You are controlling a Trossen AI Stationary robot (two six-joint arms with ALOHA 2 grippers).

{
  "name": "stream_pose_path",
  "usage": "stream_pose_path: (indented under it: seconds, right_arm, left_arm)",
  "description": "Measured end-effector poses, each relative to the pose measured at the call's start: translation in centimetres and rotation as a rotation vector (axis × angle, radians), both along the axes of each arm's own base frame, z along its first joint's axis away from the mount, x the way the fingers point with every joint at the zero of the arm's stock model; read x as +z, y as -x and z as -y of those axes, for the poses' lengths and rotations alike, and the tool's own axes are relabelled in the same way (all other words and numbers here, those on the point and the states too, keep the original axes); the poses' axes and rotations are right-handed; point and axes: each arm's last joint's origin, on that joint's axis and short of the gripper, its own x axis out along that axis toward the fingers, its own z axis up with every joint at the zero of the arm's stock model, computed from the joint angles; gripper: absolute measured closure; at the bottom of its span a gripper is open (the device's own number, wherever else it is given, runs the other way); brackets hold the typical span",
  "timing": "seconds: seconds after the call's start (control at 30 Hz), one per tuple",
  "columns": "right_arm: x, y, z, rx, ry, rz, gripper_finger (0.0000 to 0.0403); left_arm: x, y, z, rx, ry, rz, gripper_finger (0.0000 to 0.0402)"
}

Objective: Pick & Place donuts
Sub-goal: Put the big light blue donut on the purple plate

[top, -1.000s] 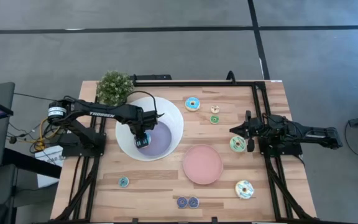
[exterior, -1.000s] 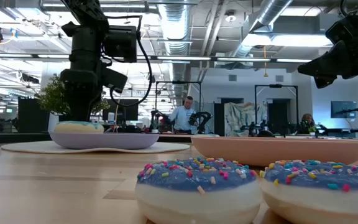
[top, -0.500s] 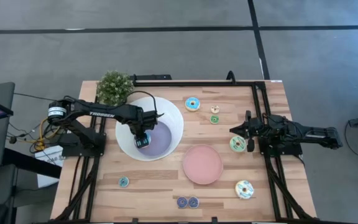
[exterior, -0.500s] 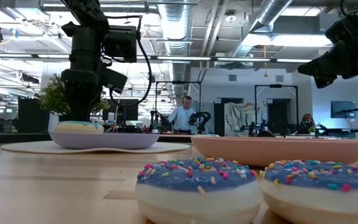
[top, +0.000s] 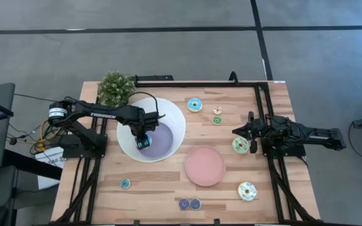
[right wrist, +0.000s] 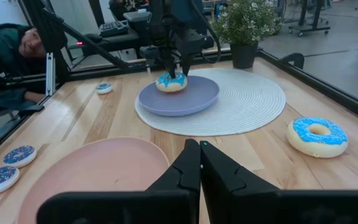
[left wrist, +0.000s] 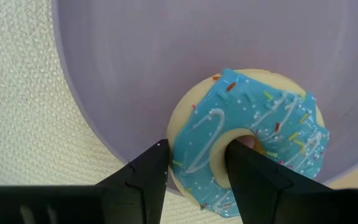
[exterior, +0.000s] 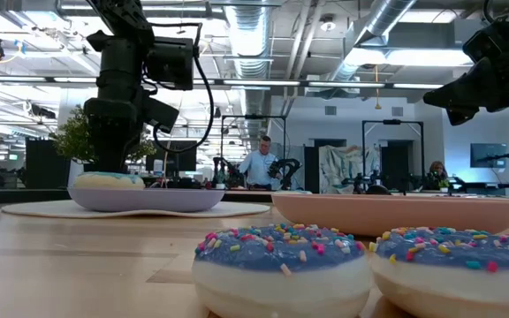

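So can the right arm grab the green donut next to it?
Probably yes. The green donut lies on bare table right beside the right gripper, nothing between them. The gripper is shut, so it must open first.

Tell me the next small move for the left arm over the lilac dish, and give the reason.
Probably open the left gripper and lift straight up. Its fingers pinch one side of the blue-iced ring donut with sprinkles, one finger through the hole, and the donut appears to rest on the lilac dish on the big white mat. The right gripper waits shut beside the round pink plate.
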Motion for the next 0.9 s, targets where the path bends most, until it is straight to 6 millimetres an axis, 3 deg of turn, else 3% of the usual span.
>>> stream_pose_path:
  seconds: [0.4, 0.73, 0.9]
  right_arm:
    - [0.01, 0.00, 0.00, 0.000, 0.000, 0.000, 0.0403]
    - [0.01, 0.00, 0.00, 0.000, 0.000, 0.001, 0.0403]
    - [0.01, 0.00, 0.00, 0.000, 0.000, 0.001, 0.0403]
  left_arm:
    - [0.00, -0.01, 0.00, -0.006, 0.001, 0.001, 0.0244]
    - [0.00, 0.00, -0.02, 0.010, -0.006, 0.000, 0.0137]
    - [-0.01, 0.13, 0.01, 0.011, 0.005, -0.013, 0.0114]
